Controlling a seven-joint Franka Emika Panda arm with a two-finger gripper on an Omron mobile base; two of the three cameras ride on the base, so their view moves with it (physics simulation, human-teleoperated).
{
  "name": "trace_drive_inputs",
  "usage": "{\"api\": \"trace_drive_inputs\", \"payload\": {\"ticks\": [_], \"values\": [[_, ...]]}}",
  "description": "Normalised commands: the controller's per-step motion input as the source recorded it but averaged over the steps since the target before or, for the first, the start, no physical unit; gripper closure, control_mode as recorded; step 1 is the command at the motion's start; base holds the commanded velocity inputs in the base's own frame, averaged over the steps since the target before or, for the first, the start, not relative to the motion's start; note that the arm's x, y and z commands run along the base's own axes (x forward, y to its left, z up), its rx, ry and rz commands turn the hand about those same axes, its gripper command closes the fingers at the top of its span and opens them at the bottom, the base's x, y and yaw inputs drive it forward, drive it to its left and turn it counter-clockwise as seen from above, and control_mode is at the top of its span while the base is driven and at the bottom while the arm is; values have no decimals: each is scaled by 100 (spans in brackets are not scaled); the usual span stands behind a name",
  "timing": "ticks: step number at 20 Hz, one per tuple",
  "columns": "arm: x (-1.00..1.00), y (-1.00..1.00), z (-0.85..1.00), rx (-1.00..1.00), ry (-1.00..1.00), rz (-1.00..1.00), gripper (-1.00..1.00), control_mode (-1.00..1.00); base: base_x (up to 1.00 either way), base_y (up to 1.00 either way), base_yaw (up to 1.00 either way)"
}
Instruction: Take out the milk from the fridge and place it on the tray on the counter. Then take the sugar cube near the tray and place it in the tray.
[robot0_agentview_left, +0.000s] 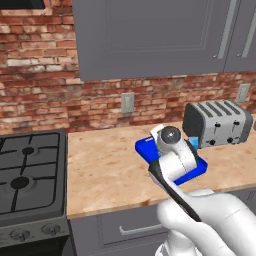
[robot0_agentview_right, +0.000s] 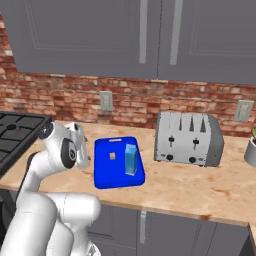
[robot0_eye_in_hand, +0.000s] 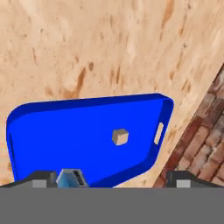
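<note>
The robot's tool (robot0_eye_in_hand: 109, 178) hangs above the blue tray (robot0_eye_in_hand: 52, 131), jaws spread wide and gripping nothing. One sugar cube (robot0_eye_in_hand: 120, 137) lies inside the tray, apart from its rim. One milk carton (robot0_agentview_right: 131, 159) stands upright in the tray just beside it, its top (robot0_eye_in_hand: 72, 177) showing between the fingertips (robot0_eye_in_hand: 41, 178) in the hand view. The tray rests on the wooden worktop (robot0_agentview_left: 105, 165), near one toaster (robot0_agentview_right: 187, 138). Both items appear delivered. The likely hazard now is the arm: a careless sideways move could clip the tall carton and topple it onto the cube or off the tray.
</note>
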Motion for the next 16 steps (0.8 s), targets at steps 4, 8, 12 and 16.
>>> {"api": "trace_drive_inputs", "payload": {"ticks": [4,8,12,16], "values": [[-79,28,100,4,0,0,-100,-100,0,0,0],[-92,5,100,10,12,0,-100,-100,0,0,0],[-84,0,100,12,13,0,-100,-100,0,0,0],[-89,-2,100,16,15,0,-100,-100,0,0,0]]}}
